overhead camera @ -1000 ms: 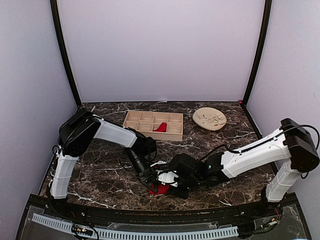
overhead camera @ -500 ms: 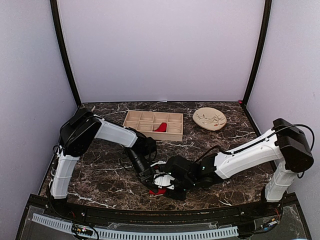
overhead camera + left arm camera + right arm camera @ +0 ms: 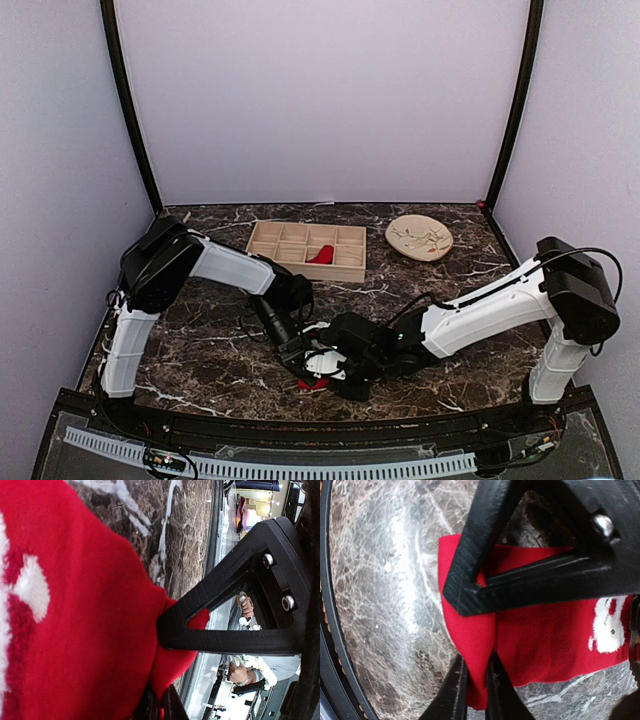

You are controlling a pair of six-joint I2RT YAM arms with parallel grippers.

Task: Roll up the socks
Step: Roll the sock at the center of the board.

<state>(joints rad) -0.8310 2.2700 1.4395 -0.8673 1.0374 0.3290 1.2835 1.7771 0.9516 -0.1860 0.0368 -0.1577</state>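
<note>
left tool (image 3: 301,360), right tool (image 3: 320,373) crowding sock (image 3: 545,630)

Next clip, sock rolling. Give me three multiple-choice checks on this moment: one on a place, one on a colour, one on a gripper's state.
1. Where does the far sock lie?
A. in a compartment of the wooden tray
B. on the beige dish
C. at the table's far right corner

2. What colour is the motif on the near sock?
A. blue
B. white
C. yellow

3. How is the right gripper?
A. wide open
B. holding the tray
C. shut on a fold of the near sock

Key: 1 A, the top view shows red inside the tray. 2 B, the right wrist view shows a white figure on the red. 3 C, red fabric is pinched between its jaws.
</note>
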